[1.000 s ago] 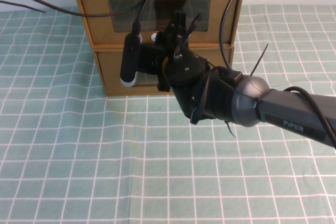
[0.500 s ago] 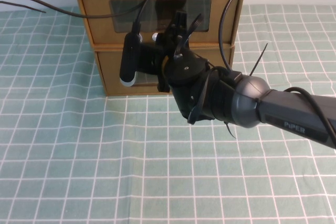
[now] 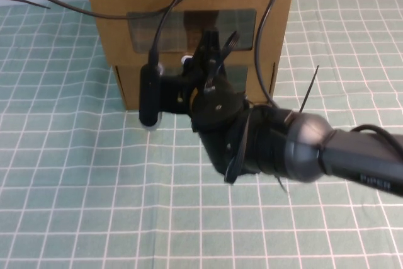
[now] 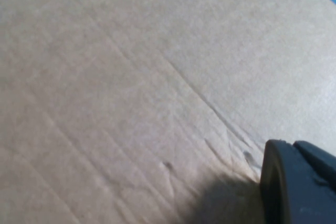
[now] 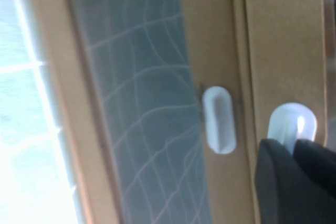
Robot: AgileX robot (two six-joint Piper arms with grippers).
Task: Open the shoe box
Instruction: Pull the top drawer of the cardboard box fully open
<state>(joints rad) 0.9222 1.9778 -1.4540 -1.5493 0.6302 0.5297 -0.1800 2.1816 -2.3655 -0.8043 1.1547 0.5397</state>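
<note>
Two brown cardboard shoe boxes stand stacked at the back of the table, each with a windowed drawer front. The upper drawer (image 3: pixel 189 23) juts out from its shell towards me. My right gripper (image 3: pixel 191 62) is shut on the upper drawer's small white handle (image 5: pixel 292 124); its dark fingertips (image 5: pixel 283 182) cover the handle's lower part. The lower drawer's white handle (image 5: pixel 218 119) sits free beside its window (image 5: pixel 142 103). My left gripper (image 4: pixel 299 182) lies close against a bare cardboard surface (image 4: pixel 131 77); in the high view it is hidden.
A green and white checked cloth (image 3: pixel 94 206) covers the table. The right arm (image 3: pixel 296 149) reaches across the middle from the right, with its wrist camera (image 3: pixel 148 102) hanging beside the lower box (image 3: pixel 129 86). Black cables (image 3: pixel 271 4) loop over the boxes.
The right gripper has drawn back towards me with the white handle, and the upper drawer has slid out of its shell. The lower drawer has not moved.
</note>
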